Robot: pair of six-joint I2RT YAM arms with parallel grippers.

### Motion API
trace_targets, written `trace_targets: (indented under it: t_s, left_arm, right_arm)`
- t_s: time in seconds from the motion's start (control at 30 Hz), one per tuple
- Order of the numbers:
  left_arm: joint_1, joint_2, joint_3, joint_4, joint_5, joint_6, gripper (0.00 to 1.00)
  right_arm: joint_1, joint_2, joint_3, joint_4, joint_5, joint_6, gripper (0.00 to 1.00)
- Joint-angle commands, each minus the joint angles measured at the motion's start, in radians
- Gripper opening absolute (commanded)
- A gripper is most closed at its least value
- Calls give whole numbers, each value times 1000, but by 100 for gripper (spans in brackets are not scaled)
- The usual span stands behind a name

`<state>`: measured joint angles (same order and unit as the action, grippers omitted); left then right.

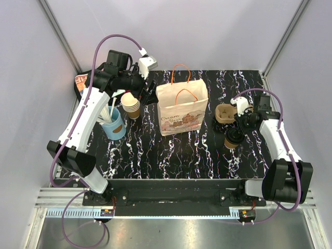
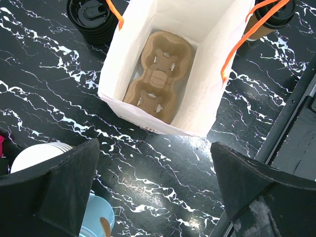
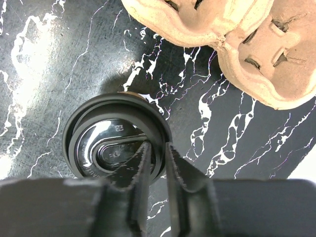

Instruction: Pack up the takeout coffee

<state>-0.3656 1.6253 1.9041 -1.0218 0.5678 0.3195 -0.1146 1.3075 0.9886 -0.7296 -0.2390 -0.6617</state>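
The takeout coffee (image 1: 233,138), a brown paper cup with a black lid, is on the right of the table. In the right wrist view its lid (image 3: 111,136) is seen from above. My right gripper (image 3: 157,146) is shut with the lid's near rim pinched between its fingers; it also shows in the top view (image 1: 239,129). A white paper bag (image 1: 181,106) with orange handles stands open mid-table, with a brown cup tray (image 2: 158,76) lying inside. My left gripper (image 2: 154,145) is open and empty above the table, left of the bag (image 2: 207,98). The coffee also shows beyond the bag (image 2: 274,15).
A second brown cup tray (image 1: 225,113) lies just behind the coffee, also in the right wrist view (image 3: 222,29). A stack of lidless white-rimmed cups (image 1: 132,104) and a blue cup with sticks (image 1: 114,126) stand on the left. A stack of black lids (image 2: 91,17) sits beyond the bag.
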Motion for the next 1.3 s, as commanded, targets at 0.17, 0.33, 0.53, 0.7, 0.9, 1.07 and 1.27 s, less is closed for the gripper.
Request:
trace_targets:
  t_s: [0.17,0.33,0.53,0.7,0.9,1.07,1.27]
  left_arm:
    - [2,-2,-5,29,35,-8,99]
    - [1,-11,-13,29,37,-7,99]
    - [2,-21,-25,42,33,-16,99]
    - [1,-27,-23,45,40,-23,99]
    - [2,-36,4,45,6,-19,99]
    - [2,-21,58,20,-42,15,99]
    - [2,24,136,35,-65,16,99]
  right_arm:
    - [-7,-36,59,-42,-31,-15,0]
    - [-5,-95,158,-123,-63,20,0]
    - [-5,-142,340,-217,-75,89,0]
    - [-5,-125,537,-261,-88,178,0]
    - [-5,-38,815,-297,-157,290,0]
    - [16,93,1024,-341,-235,388,0]
    - [182,200,1176,-346,-209,442,0]
